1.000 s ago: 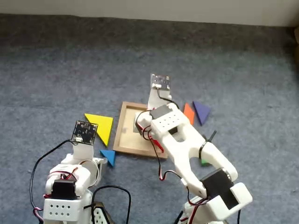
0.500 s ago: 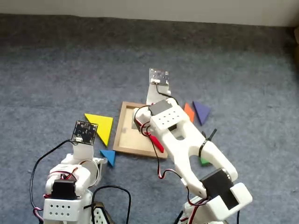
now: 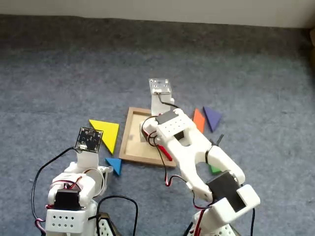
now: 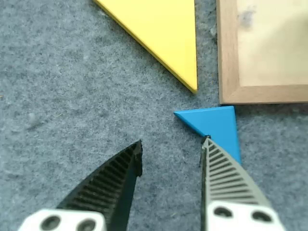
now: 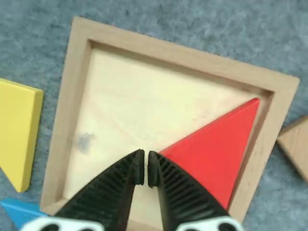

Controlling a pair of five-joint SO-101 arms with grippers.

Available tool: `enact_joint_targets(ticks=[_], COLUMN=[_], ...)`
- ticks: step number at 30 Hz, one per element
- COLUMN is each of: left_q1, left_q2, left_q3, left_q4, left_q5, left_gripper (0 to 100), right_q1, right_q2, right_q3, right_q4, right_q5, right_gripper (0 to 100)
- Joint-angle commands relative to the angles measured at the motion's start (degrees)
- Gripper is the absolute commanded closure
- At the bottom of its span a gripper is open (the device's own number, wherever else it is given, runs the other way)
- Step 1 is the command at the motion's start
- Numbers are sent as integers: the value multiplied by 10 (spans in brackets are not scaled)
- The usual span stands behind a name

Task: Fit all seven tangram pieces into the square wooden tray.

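Observation:
The square wooden tray lies mid-table under my right arm. A red triangle lies flat inside it, against one rim and corner. My right gripper is shut with nothing in it, its tips over the bare tray floor beside the red triangle's point. My left gripper is open just above the carpet, one fingertip at the edge of the small blue triangle. The large yellow triangle lies just left of the tray.
An orange piece and a purple triangle lie on the grey carpet right of the tray. A green piece peeks out beside the right arm. The left arm stands at the front left.
My right arm has swung slightly to the left over the tray. The left arm and the loose pieces have not moved.

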Motion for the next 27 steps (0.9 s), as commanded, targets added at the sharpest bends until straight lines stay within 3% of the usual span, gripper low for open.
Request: enact_joint_targets(ticks=[1,12,20,27], left_q1=[0,0,0,0], left_q2=[-22,-22,-22,-22], left_q3=[11,11,11,11], left_q4=[4,4,4,4], left_q5=[6,6,6,6], left_gripper=[797,797,797,797], right_q1=[45,69,80,146], right_q2=[-1,-48,-329,-579], right_q3=[-2,-22,-1,167], right_q4=[-10,-8,116,153], right_q5=[11,13,13,14], right_gripper=[977,977,977,977])
